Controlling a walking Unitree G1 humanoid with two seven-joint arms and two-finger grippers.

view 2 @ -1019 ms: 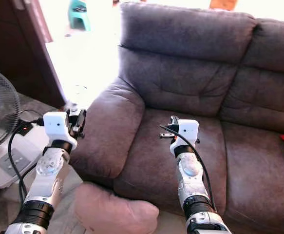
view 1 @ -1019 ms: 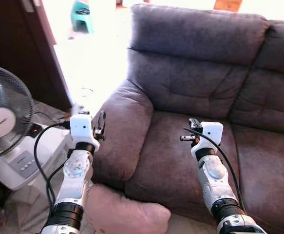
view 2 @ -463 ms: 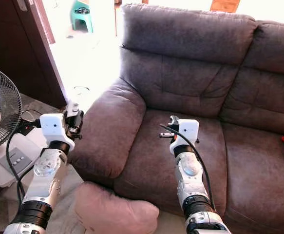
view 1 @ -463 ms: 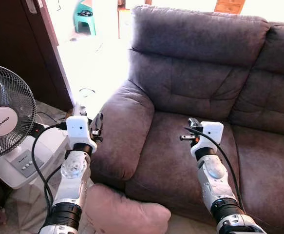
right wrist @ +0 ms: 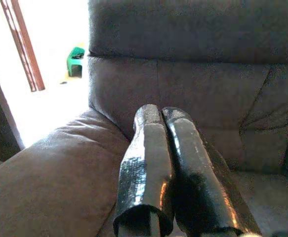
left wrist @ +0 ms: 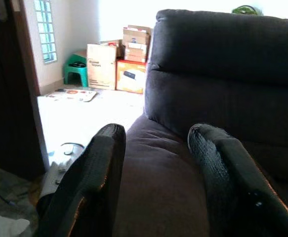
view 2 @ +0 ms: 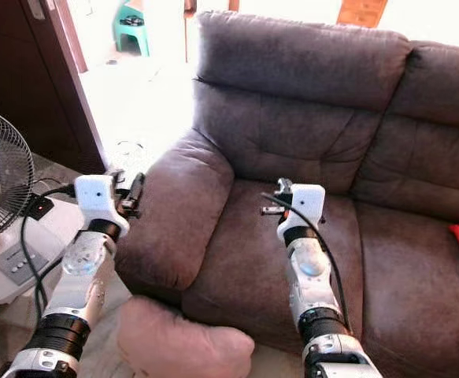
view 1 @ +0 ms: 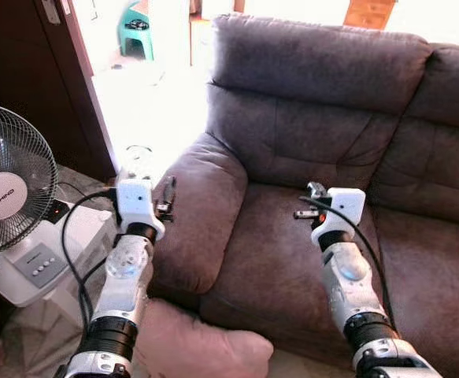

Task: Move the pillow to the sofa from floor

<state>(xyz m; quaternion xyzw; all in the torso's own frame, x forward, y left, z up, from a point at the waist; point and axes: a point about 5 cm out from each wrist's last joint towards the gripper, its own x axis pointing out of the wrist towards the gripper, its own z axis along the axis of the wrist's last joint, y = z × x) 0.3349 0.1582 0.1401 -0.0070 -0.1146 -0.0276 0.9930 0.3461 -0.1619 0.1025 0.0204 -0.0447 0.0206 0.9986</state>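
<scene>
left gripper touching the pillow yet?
Apart. The left eye view shows the left gripper raised by the sofa armrest, with the pillow down on the floor near its elbow.

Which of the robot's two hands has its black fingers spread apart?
The left hand, raised beside the brown sofa's armrest, has its fingers spread with a gap. The right hand, above the seat cushion, has its fingers pressed together.

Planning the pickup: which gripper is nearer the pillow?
Left. The left gripper is above the pillow, beside the armrest; the right gripper is over the seat.
</scene>
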